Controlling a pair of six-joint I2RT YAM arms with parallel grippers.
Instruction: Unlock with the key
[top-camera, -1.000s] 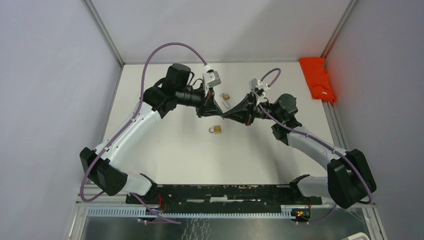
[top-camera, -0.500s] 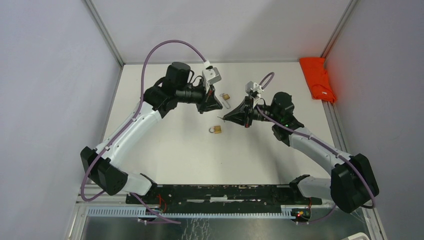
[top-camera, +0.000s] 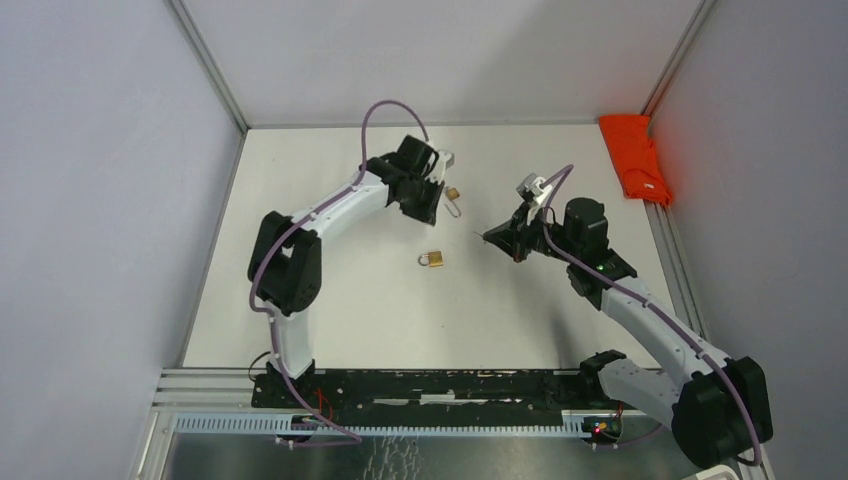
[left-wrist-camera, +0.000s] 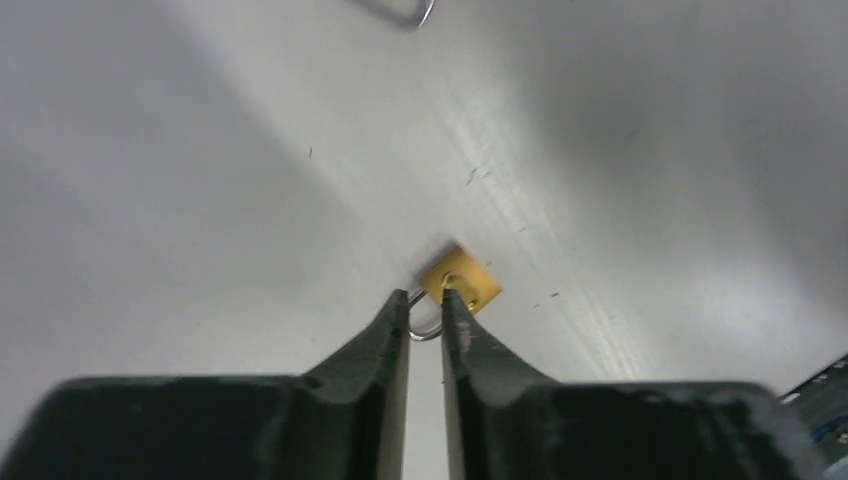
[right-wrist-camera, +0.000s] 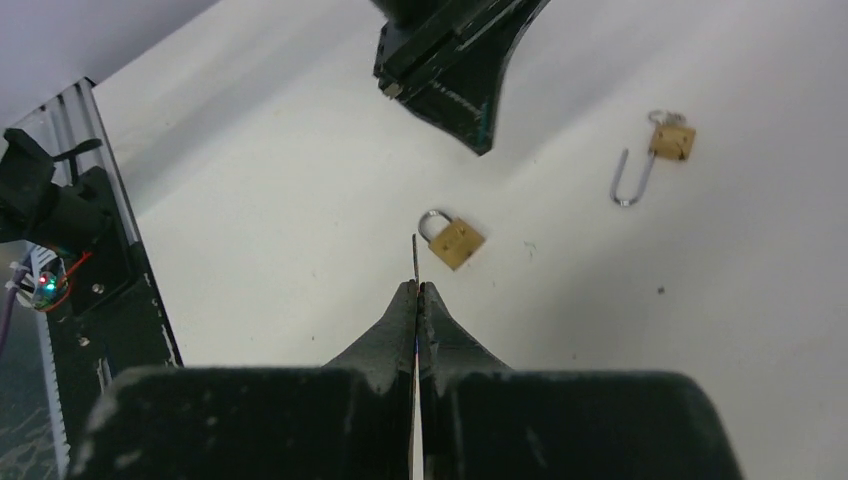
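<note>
A brass padlock with its shackle closed lies mid-table. My left gripper hangs above it, and in the left wrist view the padlock shows just past the fingertips. The left gripper is open by a narrow gap, with nothing between its fingers. To the right, my right gripper is shut on the key. The key's thin blade sticks out past the tips and points toward the padlock, a short way off it.
A second brass padlock with a long open shackle lies farther back, just right of the left gripper. A red cloth lies at the far right edge. Grey walls enclose the table on three sides.
The two grippers were tip to tip over the middle and have parted. The left arm swung back and its jaws opened slightly. The right gripper drew right with the key.
</note>
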